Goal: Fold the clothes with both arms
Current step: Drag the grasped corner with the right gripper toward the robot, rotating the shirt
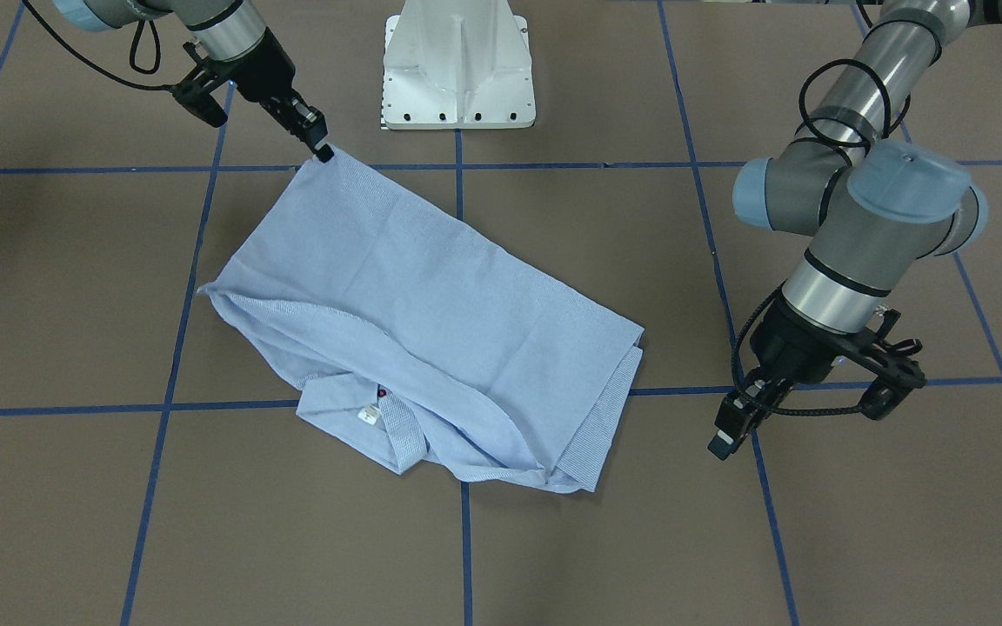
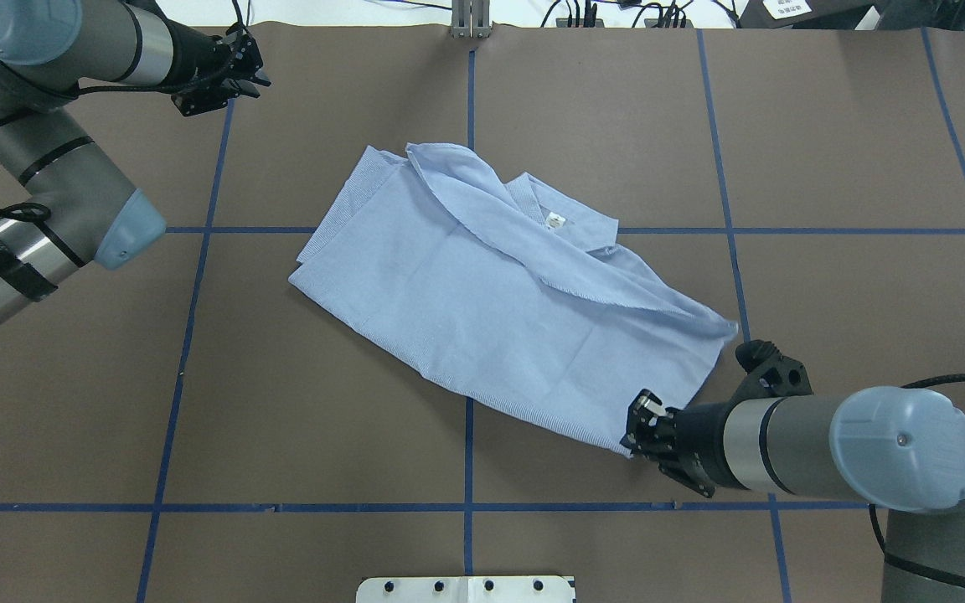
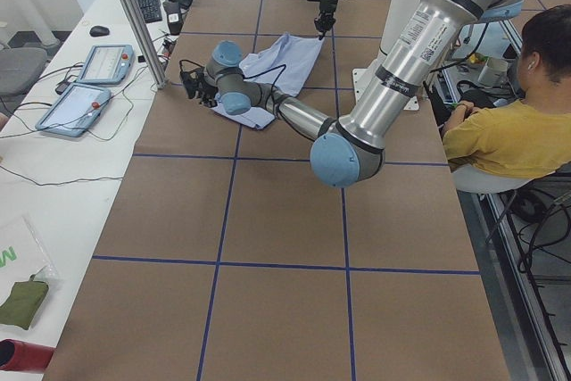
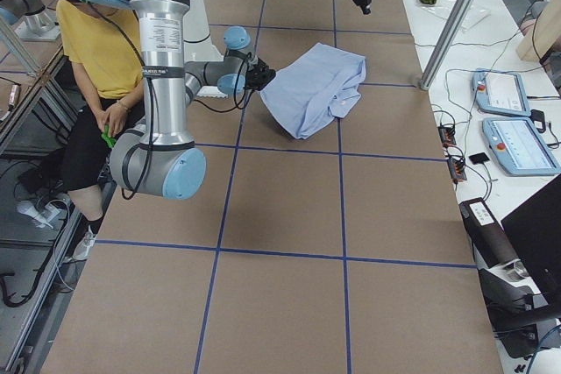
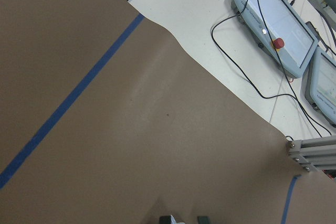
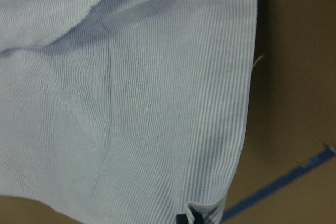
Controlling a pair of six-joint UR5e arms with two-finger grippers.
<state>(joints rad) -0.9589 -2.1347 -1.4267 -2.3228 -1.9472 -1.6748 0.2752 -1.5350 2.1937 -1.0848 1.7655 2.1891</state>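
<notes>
Nearest the white base point(image 2: 466, 589), we find the right hand point(image 2: 646, 423) clamped on the near corner of the shirt point(image 2: 482, 310), its fingertips point(image 6: 182, 219) pinching the hem. The shirt lies folded and slantwise across the middle of the brown tabletop point(image 2: 826, 126). A loose flap is draped over its far half, where we also see the collar point(image 2: 583, 228) and a small white label point(image 2: 555, 221). Farther off, well apart from the shirt at the far left, the left hand point(image 1: 724, 437) hangs over bare tabletop, fingers point(image 5: 168, 217) apart and holding nothing. Past the tabletop's edge we make out a control tablet point(image 5: 273, 22) with cables.
</notes>
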